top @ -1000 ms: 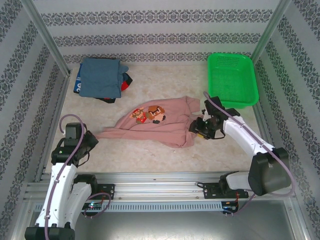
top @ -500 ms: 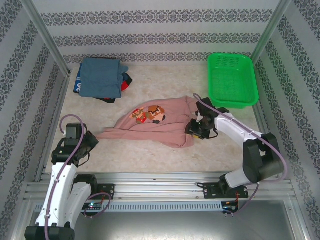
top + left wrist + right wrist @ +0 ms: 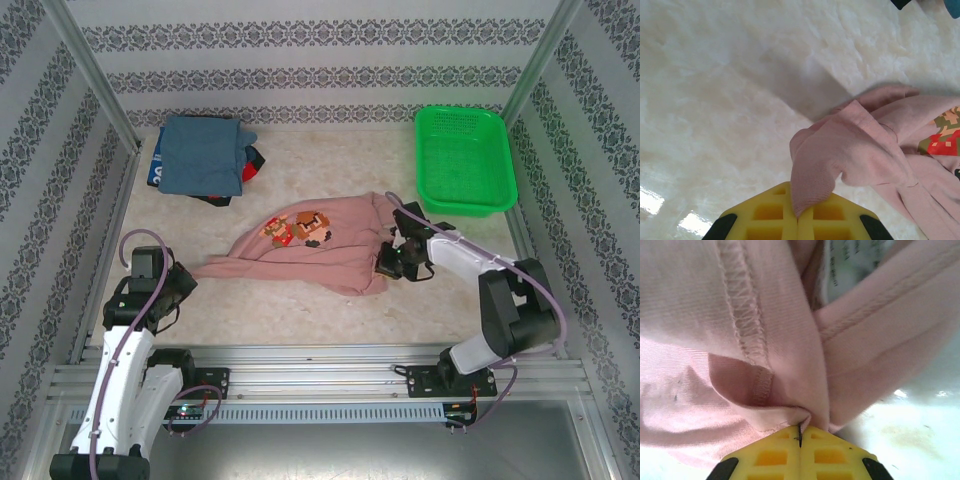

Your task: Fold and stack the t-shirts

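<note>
The dusty-pink t-shirt lies crumpled in the middle of the table, its pixel print facing up. My left gripper is shut on the shirt's stretched-out left tip. In the left wrist view the pink cloth is pinched between the yellow fingers. My right gripper is shut on the bunched right edge of the same shirt. In the right wrist view a hemmed fold of the shirt runs into the closed jaws of that gripper. A stack of folded t-shirts, blue-grey on top, sits at the back left.
A green mesh basket stands at the back right, just beyond the right arm. Patterned walls and metal posts enclose the table on three sides. Bare tabletop lies between the shirt and the arm bases.
The right gripper has moved a little left onto the shirt's right edge and closed on it. The left arm and the shirt's left tip have stayed put.
</note>
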`<state>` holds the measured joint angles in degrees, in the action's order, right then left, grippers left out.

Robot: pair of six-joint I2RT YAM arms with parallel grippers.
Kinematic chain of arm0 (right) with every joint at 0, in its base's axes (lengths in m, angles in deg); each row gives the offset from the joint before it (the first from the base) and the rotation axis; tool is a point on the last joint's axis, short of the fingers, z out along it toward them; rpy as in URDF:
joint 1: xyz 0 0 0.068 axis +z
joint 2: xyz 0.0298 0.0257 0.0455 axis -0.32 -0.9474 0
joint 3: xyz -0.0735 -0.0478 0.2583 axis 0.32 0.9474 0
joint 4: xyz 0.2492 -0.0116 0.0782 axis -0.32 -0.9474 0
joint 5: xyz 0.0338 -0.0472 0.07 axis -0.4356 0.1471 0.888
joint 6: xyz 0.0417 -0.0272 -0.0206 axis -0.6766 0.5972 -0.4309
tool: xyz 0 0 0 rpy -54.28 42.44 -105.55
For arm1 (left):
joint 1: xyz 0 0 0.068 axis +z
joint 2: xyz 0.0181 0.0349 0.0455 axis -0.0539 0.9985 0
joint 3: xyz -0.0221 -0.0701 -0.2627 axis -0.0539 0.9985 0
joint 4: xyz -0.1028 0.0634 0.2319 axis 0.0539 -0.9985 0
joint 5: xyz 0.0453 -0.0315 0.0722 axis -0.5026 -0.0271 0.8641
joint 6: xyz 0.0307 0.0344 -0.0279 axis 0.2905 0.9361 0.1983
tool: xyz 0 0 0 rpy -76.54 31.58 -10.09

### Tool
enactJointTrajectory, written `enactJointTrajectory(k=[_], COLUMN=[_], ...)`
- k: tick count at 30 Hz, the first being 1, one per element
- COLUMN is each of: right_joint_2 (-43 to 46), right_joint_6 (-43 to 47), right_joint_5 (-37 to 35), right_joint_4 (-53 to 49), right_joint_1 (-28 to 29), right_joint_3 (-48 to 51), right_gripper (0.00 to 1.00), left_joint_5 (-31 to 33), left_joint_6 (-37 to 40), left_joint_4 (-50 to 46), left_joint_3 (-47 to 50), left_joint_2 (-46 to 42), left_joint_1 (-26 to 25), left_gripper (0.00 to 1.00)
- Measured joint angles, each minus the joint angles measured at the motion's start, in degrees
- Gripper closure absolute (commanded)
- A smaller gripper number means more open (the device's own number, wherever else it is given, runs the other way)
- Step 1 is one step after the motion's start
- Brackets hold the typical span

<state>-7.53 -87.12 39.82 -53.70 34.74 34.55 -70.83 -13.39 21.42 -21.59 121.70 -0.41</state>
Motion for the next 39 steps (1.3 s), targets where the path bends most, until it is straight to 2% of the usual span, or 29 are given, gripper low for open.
enactJointTrajectory(k=[5,10,14,20,23,28,35,39], right_joint_2=[9.3,14.0,16.9,28.7,31.7,31.7,24.3,21.9], right_joint_6=[0.5,1.1,1.0,-1.5,-2.4,-2.5,-3.7,-4.6], right_joint_5=[0.6,1.0,-0.7,-2.4,-3.6,-4.1,-3.5,-3.9], right_joint_4=[-3.6,-9.0,-14.3,-18.1,-20.4,-21.3,-18.8,-18.4], right_joint_1=[-5.6,-10.7,-11.6,-12.2,-13.8,-17.0,-17.4,-17.5], right_joint_3=[0.2,0.4,1.2,6.7,8.0,8.0,10.7,11.3], right_gripper=[0.96,0.96,0.95,0.94,0.93,0.88,0.83,0.71], left_joint_5=[0.1,0.9,1.8,1.8,1.8,2.6,-0.9,-3.0], left_joint_6=[0.3,0.5,0.6,0.4,0.2,0.2,-0.8,-0.9], left_joint_4=[0.0,0.0,0.0,0.2,0.2,0.5,4.4,5.4], left_joint_3=[-0.3,-1.2,-2.8,-4.2,-4.5,-6.0,-2.2,-0.1], left_joint_2=[0.0,0.6,0.7,-0.6,-1.1,-0.9,-1.1,-1.4], left_joint_1=[0.0,0.0,0.0,0.0,0.0,0.0,0.0,0.0], left_gripper=[1.0,1.0,1.0,1.0,1.0,1.0,1.0,1.0])
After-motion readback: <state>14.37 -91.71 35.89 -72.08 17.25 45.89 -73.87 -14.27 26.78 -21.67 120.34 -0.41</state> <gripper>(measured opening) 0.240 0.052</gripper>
